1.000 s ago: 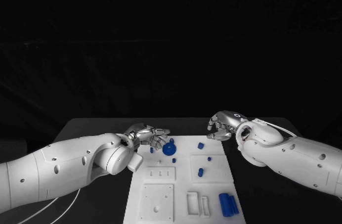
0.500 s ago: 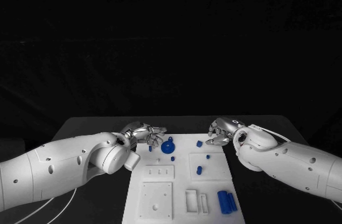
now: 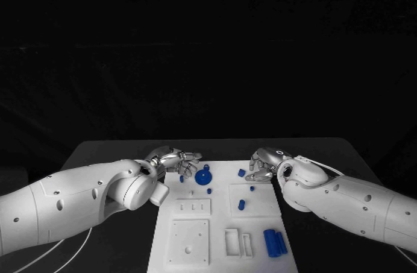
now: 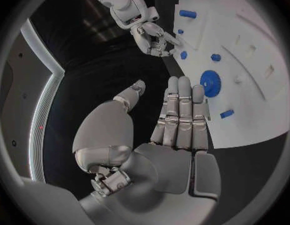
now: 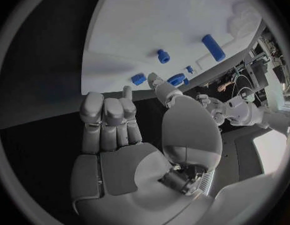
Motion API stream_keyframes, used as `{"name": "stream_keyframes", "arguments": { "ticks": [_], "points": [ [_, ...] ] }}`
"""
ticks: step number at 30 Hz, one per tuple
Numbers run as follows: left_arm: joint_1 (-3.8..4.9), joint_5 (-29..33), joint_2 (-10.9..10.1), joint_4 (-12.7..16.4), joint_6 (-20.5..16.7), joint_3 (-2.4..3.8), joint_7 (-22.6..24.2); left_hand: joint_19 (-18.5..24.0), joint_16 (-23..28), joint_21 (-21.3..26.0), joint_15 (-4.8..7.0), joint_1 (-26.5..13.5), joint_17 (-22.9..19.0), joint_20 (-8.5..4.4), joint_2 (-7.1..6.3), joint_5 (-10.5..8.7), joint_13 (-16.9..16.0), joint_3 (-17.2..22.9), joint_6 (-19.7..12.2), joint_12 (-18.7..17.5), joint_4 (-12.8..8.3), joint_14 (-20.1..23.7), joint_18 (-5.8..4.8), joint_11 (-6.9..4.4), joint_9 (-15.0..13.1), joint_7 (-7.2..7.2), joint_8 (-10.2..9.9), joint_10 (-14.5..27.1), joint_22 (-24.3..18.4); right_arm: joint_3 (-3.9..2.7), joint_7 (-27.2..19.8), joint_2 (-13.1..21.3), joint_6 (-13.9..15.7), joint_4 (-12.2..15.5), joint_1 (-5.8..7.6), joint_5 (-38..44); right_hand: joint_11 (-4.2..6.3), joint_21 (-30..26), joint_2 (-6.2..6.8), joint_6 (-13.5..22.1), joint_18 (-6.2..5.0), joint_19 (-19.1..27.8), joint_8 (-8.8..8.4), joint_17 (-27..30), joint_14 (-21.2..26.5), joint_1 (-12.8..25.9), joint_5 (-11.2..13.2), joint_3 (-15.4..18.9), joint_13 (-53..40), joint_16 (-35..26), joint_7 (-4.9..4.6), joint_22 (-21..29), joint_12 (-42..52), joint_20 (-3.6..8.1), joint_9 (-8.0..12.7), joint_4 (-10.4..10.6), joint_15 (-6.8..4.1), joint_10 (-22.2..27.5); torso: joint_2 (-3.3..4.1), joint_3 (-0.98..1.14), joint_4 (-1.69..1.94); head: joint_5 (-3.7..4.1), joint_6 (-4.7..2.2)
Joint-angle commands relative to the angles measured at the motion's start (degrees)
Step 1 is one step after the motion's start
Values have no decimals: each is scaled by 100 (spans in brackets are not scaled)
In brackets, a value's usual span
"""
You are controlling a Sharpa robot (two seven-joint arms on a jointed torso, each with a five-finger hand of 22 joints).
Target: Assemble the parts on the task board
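Note:
The white task board (image 3: pixel 193 240) lies in the middle of the table. A round blue gear (image 3: pixel 203 176) sits near its far edge, also seen in the left wrist view (image 4: pixel 210 83). My left hand (image 3: pixel 178 160) hovers at the board's far left corner beside the gear, fingers straight (image 4: pixel 180 116) and holding nothing. A small blue peg (image 4: pixel 227 114) lies close to its fingertips. My right hand (image 3: pixel 263 165) hangs over the far right corner, just beside a small blue piece (image 3: pixel 241 172), with nothing in its fingers (image 5: pixel 110 119).
Several other small blue pieces stand on the board, among them a short peg (image 3: pixel 241 205) and two blue cylinders (image 3: pixel 273 243) at the near right. Raised white blocks (image 3: pixel 194 208) and a slotted frame (image 3: pixel 235 242) occupy the near half. Black table (image 3: pixel 104 155) surrounds the board.
My right hand has come down and inward to the board's far right corner, closer to the small blue piece. The left hand has stayed by the gear.

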State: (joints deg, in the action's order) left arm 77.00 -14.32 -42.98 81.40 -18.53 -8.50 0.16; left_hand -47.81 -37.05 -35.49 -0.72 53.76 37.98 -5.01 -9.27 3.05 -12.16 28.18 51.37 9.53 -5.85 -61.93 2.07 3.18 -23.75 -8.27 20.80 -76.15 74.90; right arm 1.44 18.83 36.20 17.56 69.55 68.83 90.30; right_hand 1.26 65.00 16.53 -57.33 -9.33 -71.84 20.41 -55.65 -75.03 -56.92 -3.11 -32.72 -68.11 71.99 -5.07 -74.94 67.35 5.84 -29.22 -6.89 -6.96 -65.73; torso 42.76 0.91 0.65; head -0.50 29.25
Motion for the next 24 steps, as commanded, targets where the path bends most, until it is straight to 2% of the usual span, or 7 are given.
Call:
{"name": "stream_keyframes", "arguments": {
  "ticks": [1, 5, 10, 18, 24],
  "points": [
    [4, -7, 5, 13, 39, 3, 93, 41, -24, -20, 3, 56, -9, 8, -8, -23, 2, 13, -21, -40, -33, 56, 114, 1, 8, -4, -20, 48, 59, 10, 99, -62, 20, -41, -33, 233, -4, -32, 15, 14, -567, 32, -17, 0, 17, 66, 30, 64, 7, -27, -11, -22, -41, 18, -10, -9, -43, 45, -1, 0, 6, 13, 12],
    [4, -7, -7, 30, 40, 3, 93, 41, -24, -20, 2, 58, -10, 8, -7, -23, 1, 13, -21, -41, -34, 57, 114, 2, 8, -4, -20, 49, 58, 15, 62, -104, 31, -43, -61, 189, 0, -39, -9, -5, -567, 39, -9, 1, 17, 71, 29, 92, -9, -30, -6, -21, -24, 18, -25, 7, -45, 27, 3, 0, 13, 18, 21],
    [4, -7, -14, 30, 38, 4, 91, 42, -25, -20, 2, 64, -11, 8, -4, -23, 1, 15, -24, -43, -38, 57, 114, 4, 8, -5, -22, 53, 58, 16, -17, -142, 10, -35, -71, 77, 20, -40, -172, -67, -567, 26, 12, 1, 6, -107, 28, -39, -3, -29, 15, -19, -17, 21, -46, 22, -61, -6, -1, -6, 12, 14, 44],
    [4, -7, 0, 19, 45, 4, 90, 43, -25, -20, 2, 74, -12, 9, 0, -23, 0, 17, -30, -47, -45, 59, 114, 6, 9, -8, -25, 58, 57, 16, -54, -228, 7, -93, -73, 62, 18, -39, -183, -67, -567, 25, -1, 3, 4, -131, 29, -74, 30, -32, 14, -20, -50, 12, -45, 54, -61, 17, -3, -6, 8, 13, 60],
    [4, -7, -7, 28, 39, 4, 87, 44, -25, -20, 1, 76, -13, 9, 2, -23, -1, 17, -34, -49, -47, 59, 113, 8, 10, -10, -27, 61, 56, 24, -60, -338, -87, -260, -75, 52, -13, -50, -171, 25, -567, 39, -82, 10, 6, -89, 30, -136, 83, -45, -20, -20, -114, -13, -18, 208, -34, 78, -5, -2, 15, 16, 62]
  ]
}}
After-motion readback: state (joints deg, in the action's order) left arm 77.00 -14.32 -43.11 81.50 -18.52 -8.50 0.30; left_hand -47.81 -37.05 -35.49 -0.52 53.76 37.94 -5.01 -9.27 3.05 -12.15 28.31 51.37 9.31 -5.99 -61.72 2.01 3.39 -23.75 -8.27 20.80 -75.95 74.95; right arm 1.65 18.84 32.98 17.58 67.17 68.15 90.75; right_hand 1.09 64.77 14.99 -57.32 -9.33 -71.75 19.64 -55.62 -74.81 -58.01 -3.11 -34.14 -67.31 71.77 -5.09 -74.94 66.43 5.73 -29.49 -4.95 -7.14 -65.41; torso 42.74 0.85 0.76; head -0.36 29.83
